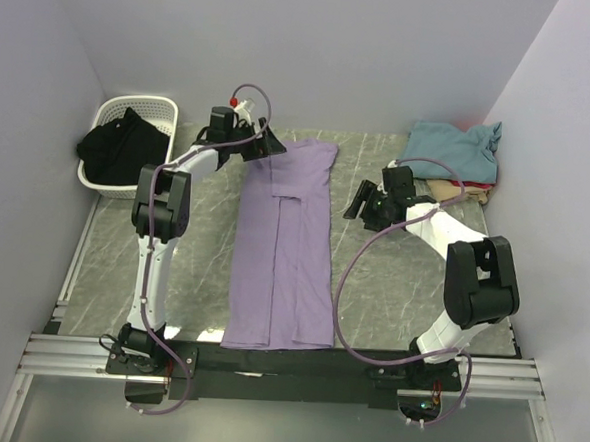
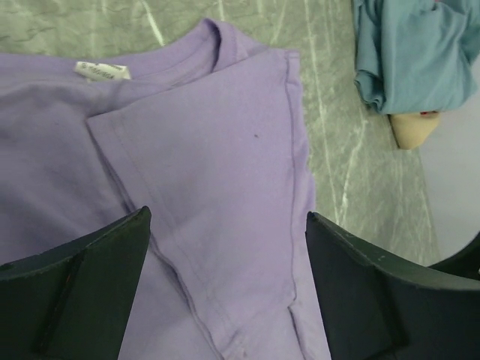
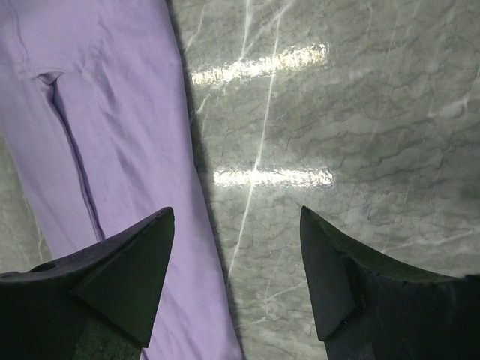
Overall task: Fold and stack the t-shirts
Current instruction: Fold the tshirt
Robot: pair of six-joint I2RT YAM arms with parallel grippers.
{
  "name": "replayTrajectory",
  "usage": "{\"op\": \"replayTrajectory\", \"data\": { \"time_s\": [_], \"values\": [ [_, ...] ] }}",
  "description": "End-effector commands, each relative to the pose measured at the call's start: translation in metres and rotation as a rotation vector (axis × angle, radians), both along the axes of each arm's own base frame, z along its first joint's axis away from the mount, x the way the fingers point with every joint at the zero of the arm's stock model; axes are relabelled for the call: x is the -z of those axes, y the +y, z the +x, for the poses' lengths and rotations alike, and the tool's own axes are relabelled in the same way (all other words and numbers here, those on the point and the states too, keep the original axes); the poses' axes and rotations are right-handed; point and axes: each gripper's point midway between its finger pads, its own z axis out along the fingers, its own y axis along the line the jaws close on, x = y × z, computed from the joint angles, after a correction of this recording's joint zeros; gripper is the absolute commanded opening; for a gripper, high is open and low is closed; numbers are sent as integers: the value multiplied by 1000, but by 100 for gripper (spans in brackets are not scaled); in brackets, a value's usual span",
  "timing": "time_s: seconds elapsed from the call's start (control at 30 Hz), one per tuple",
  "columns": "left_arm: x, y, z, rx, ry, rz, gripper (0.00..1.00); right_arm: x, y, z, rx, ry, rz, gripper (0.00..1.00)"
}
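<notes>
Along the middle of the grey marbled counter point(image 1: 402, 278): one large light purple t-shirt point(image 1: 283, 250) of soft fabric, spread flat as a long narrow strip, both sides folded in toward the centre. Reaches from the near edge almost to the far edge, with the collar end at the far side. From the left wrist, shows the collar with a small white label point(image 2: 103, 71) and one short sleeve point(image 2: 217, 172) folded over the body.

Over this collar end hangs the left pincer point(image 1: 268, 144), black, jaws wide apart. Holds nothing; only purple fabric below, between the two fingers. Cannot tell whether it touches the cloth.

To the right of the strip, beside its far part, hangs the right pincer point(image 1: 361, 200), also well open and empty. Stands over bare stone just beside the right edge of the purple shirt, with the left finger above that edge and the right finger above the counter.

At the far right corner, well apart from the purple one, lies a small pile of other shirts: a teal t-shirt point(image 1: 450, 145) crumpled on top, a thin red edge point(image 1: 478, 185) under it, and tan fabric point(image 1: 467, 194) at the bottom.

At the far left stands a white plastic laundry basket point(image 1: 147, 102) with slotted walls, a black cloth point(image 1: 125, 140) inside and hanging over its rim.
</notes>
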Motion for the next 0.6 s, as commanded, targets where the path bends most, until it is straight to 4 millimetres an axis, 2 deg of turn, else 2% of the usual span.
{"op": "replayTrajectory", "data": {
  "time_s": [0.0,0.07,0.1,0.17,0.23,0.27,0.3,0.33,0.37,0.4,0.47,0.57],
  "values": [
    [-25,6,8,-21,-81,36,89,-19,0,4,-13,-64,19,74],
    [-22,10,4,-37,-75,54,88,-18,-1,1,-21,-62,14,74],
    [-27,12,3,-53,-86,69,88,-17,-1,0,-24,-60,11,74],
    [-20,17,-3,-67,-64,94,87,-14,-2,-5,-30,-47,7,75],
    [-27,21,-8,-86,-74,121,87,-13,-1,-13,-42,-36,13,75],
    [-16,22,-18,-92,-49,137,87,-13,0,-15,-48,-38,18,75],
    [-28,25,-21,-107,-70,139,87,-14,-1,-17,-47,-41,20,75],
    [-31,27,-23,-116,-85,136,87,-14,-2,-21,-47,-44,15,74],
    [-23,28,-31,-119,-65,143,87,-14,-3,-23,-45,-43,13,75],
    [-32,29,-34,-124,-75,139,88,-13,-4,-25,-47,-38,8,75],
    [-28,30,-41,-122,-65,136,88,-15,-5,-31,-53,-40,10,75],
    [-34,28,-43,-120,-74,130,89,-20,-5,-37,-59,-56,18,75]
  ]
}}
